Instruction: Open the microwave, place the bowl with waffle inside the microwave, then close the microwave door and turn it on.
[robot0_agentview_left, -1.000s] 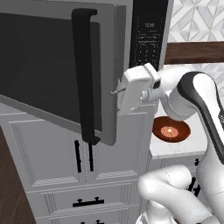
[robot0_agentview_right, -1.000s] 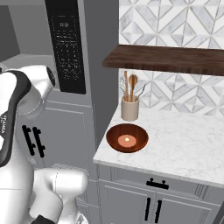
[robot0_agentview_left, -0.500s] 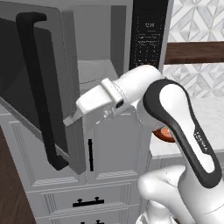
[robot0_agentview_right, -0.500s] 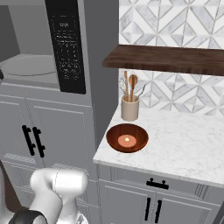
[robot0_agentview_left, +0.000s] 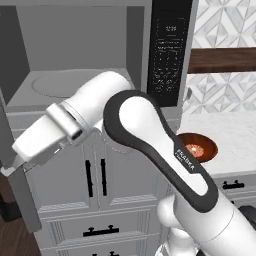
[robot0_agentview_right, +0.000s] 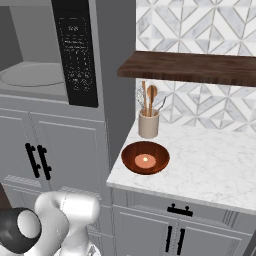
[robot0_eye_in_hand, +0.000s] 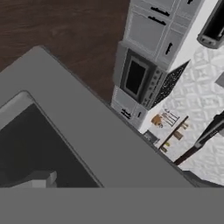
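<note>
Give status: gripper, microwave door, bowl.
Gripper at microwave door edge, jaws unclear. Door swung wide, turntable exposed. Bowl with waffle on counter, untouched.

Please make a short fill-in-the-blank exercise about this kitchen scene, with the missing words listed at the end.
1. The microwave door is now swung ____, so the round turntable can be seen.
2. The bowl with waffle rests on the marble ____, not inside the microwave.
3. Behind the bowl stands a beige holder with wooden ____ in it.
4. Above the holder hangs a dark wooden ____.

Missing words: open; counter; utensils; shelf
</note>
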